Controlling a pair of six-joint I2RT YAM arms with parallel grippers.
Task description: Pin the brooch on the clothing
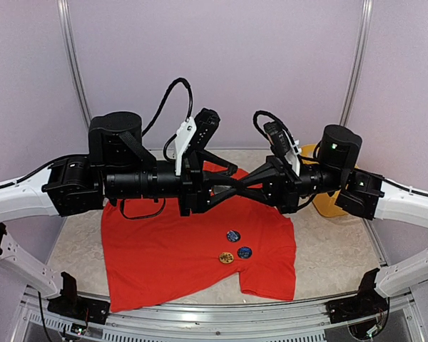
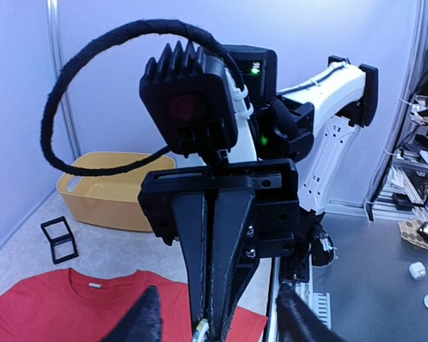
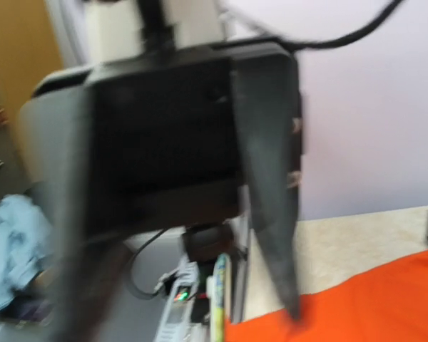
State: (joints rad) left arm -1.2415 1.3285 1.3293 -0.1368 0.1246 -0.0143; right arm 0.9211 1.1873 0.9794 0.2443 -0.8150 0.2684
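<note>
The red-orange T-shirt lies flat on the table; it also shows in the left wrist view and the right wrist view. Three round brooches lie on it: a dark one, a blue one and a gold one. Both grippers meet in the air above the shirt's collar. My right gripper is shut on another brooch, seen edge-on. My left gripper is open, its fingers straddling the right gripper's fingers.
A yellow plastic basket stands at the back right of the table. A small black frame lies next to it, beyond the shirt's collar. Metal rails border the table's front edge.
</note>
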